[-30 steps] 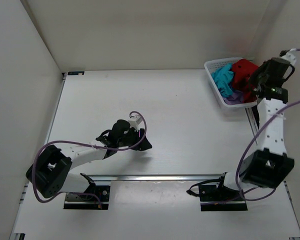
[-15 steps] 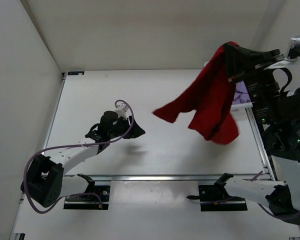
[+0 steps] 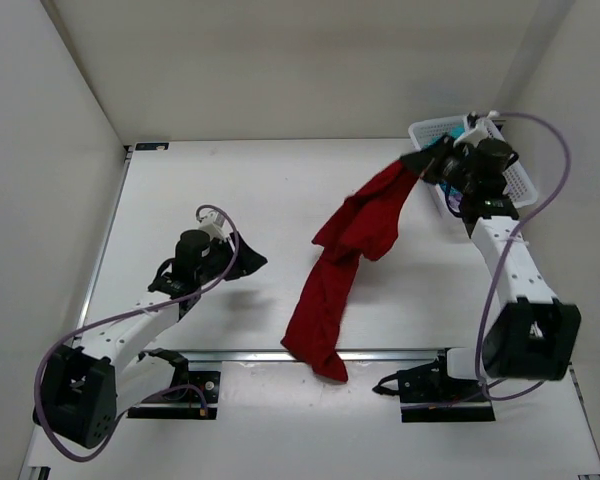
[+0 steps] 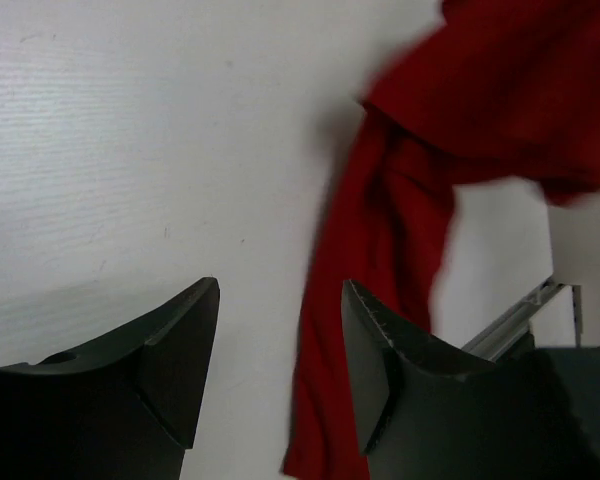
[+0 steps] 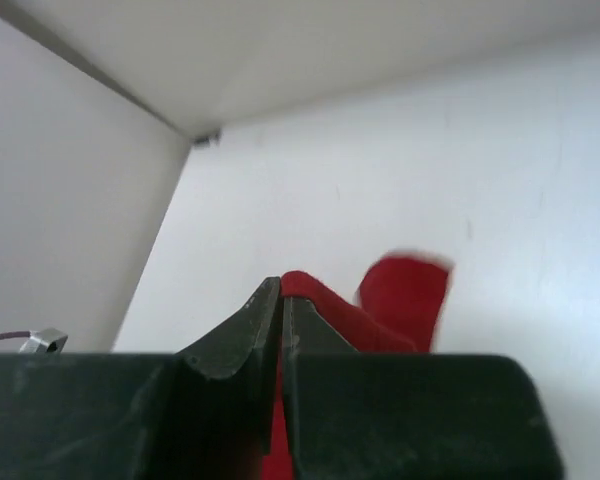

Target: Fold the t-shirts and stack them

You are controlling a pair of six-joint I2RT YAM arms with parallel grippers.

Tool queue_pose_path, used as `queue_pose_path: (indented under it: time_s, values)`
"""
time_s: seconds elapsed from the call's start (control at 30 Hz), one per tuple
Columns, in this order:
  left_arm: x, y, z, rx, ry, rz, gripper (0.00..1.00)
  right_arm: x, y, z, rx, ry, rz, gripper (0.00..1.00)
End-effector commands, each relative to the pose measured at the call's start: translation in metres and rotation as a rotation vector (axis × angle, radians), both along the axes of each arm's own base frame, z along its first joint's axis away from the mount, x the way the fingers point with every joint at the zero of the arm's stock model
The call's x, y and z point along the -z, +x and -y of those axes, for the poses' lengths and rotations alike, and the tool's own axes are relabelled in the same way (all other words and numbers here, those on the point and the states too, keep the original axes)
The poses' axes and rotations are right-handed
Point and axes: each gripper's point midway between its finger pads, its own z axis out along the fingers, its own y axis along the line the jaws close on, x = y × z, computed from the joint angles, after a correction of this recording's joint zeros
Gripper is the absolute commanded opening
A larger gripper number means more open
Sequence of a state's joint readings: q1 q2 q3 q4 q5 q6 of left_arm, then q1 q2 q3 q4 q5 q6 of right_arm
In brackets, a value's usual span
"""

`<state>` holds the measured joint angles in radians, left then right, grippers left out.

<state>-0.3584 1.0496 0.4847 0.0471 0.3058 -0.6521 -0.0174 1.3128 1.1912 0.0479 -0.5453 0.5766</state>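
The dark red t-shirt (image 3: pixel 345 255) hangs from my right gripper (image 3: pixel 417 162) and trails down-left across the table to the front rail. My right gripper (image 5: pixel 282 290) is shut on the shirt's edge (image 5: pixel 405 290) just left of the basket. My left gripper (image 3: pixel 250 260) is open and empty over the table, left of the shirt. In the left wrist view the shirt (image 4: pixel 420 200) lies beyond the open left gripper (image 4: pixel 280 300). A bit of teal shirt (image 3: pixel 458 133) shows in the basket behind the right arm. The lavender shirt is mostly hidden.
The white mesh basket (image 3: pixel 515 170) stands at the back right corner, partly covered by the right arm. A metal rail (image 3: pixel 240 355) runs along the front edge. White walls close the left, back and right sides.
My right gripper has pulled the red shirt out of the basket, swung it high, then moved it left so it drapes onto the table. My left arm has drawn back to the left.
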Motion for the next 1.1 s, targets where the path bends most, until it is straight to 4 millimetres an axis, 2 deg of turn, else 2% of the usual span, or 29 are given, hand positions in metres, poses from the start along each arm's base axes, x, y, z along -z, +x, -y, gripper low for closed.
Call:
queue_pose_path:
  time_s: [0.0, 0.07, 0.13, 0.17, 0.2, 0.23, 0.27, 0.33, 0.37, 0.4, 0.43, 0.47, 0.5, 0.57, 0.6, 0.63, 0.67, 0.7, 0.77, 0.8, 0.83, 0.87, 0.9, 0.93, 0.97, 1.03, 1.07]
  values:
    - [0.016, -0.009, 0.000, -0.005, 0.074, -0.013, 0.63, 0.015, -0.013, 0.000, -0.180, 0.165, -0.043, 0.00]
    - [0.029, -0.014, 0.008, 0.011, 0.125, -0.033, 0.64, 0.032, -0.011, 0.008, -0.152, 0.178, -0.082, 0.00]
    - [0.048, -0.020, 0.014, 0.033, 0.158, -0.080, 0.66, 0.037, -0.011, 0.002, -0.152, 0.144, -0.095, 0.00]
    - [0.051, -0.021, 0.016, 0.037, 0.149, -0.094, 0.66, 0.030, -0.010, 0.002, -0.135, 0.106, -0.067, 0.00]
    - [0.058, -0.023, 0.019, 0.046, 0.143, -0.115, 0.67, 0.036, -0.009, -0.001, -0.119, 0.090, -0.103, 0.00]
    - [0.062, -0.026, 0.025, 0.071, 0.141, -0.124, 0.67, 0.036, -0.007, -0.007, -0.108, 0.058, -0.109, 0.00]
    - [0.062, -0.025, 0.030, 0.076, 0.138, -0.123, 0.67, 0.027, -0.008, -0.012, -0.114, 0.043, -0.088, 0.00]
    - [0.068, -0.029, 0.040, 0.105, 0.152, -0.138, 0.66, 0.028, -0.003, -0.024, -0.099, 0.006, -0.115, 0.00]
    - [0.066, -0.029, 0.042, 0.104, 0.149, -0.136, 0.65, 0.018, -0.001, -0.043, -0.137, -0.010, -0.100, 0.00]
    - [0.064, -0.027, 0.041, 0.097, 0.143, -0.130, 0.65, 0.026, 0.002, -0.052, -0.150, -0.013, -0.144, 0.00]
    - [0.060, -0.023, 0.039, 0.085, 0.128, -0.125, 0.63, -0.001, -0.003, -0.075, -0.215, -0.012, -0.098, 0.01]
    - [0.055, -0.018, 0.033, 0.072, 0.109, -0.124, 0.63, -0.016, -0.006, -0.103, -0.291, -0.019, -0.080, 0.00]
    - [0.053, -0.016, 0.030, 0.064, 0.102, -0.131, 0.63, -0.025, -0.005, -0.114, -0.315, -0.026, -0.066, 0.00]
    - [0.045, -0.005, 0.013, 0.016, 0.083, -0.124, 0.62, -0.095, -0.032, -0.158, -0.414, -0.056, 0.080, 0.00]
    - [0.041, -0.002, 0.007, 0.002, 0.076, -0.118, 0.62, -0.131, -0.038, -0.165, -0.418, -0.071, 0.174, 0.00]
    - [0.037, 0.002, -0.001, -0.026, 0.056, -0.116, 0.62, -0.139, -0.053, -0.182, -0.452, -0.081, 0.178, 0.00]
    - [0.033, 0.006, -0.010, -0.052, 0.040, -0.111, 0.63, -0.173, -0.077, -0.193, -0.481, -0.082, 0.258, 0.00]
    - [0.031, 0.006, -0.012, -0.054, 0.017, -0.115, 0.63, -0.200, -0.094, -0.197, -0.497, -0.069, 0.334, 0.00]
    - [0.023, 0.014, -0.029, -0.111, -0.001, -0.098, 0.64, -0.231, -0.123, -0.195, -0.532, -0.042, 0.416, 0.00]
    - [0.023, 0.017, -0.038, -0.135, 0.001, -0.101, 0.63, -0.241, -0.135, -0.188, -0.540, -0.031, 0.447, 0.00]
    - [0.019, 0.018, -0.042, -0.144, -0.004, -0.100, 0.65, -0.241, -0.140, -0.175, -0.518, -0.032, 0.449, 0.00]
    - [0.008, 0.026, -0.050, -0.168, -0.006, -0.065, 0.65, -0.255, -0.155, -0.160, -0.494, -0.021, 0.509, 0.00]
    - [0.002, 0.027, -0.061, -0.197, -0.022, -0.068, 0.65, -0.234, -0.135, -0.147, -0.459, -0.017, 0.460, 0.00]
    - [-0.005, 0.030, -0.066, -0.205, -0.021, -0.048, 0.65, -0.207, -0.119, -0.124, -0.400, -0.003, 0.383, 0.00]
    - [-0.013, 0.036, -0.077, -0.238, -0.031, -0.040, 0.64, -0.213, -0.134, -0.111, -0.419, 0.015, 0.437, 0.00]
    - [-0.027, 0.041, -0.088, -0.267, -0.029, -0.007, 0.67, -0.151, -0.103, -0.074, -0.382, 0.081, 0.307, 0.00]
    - [-0.029, 0.043, -0.092, -0.278, -0.012, -0.005, 0.67, -0.116, -0.095, -0.064, -0.356, 0.103, 0.220, 0.00]
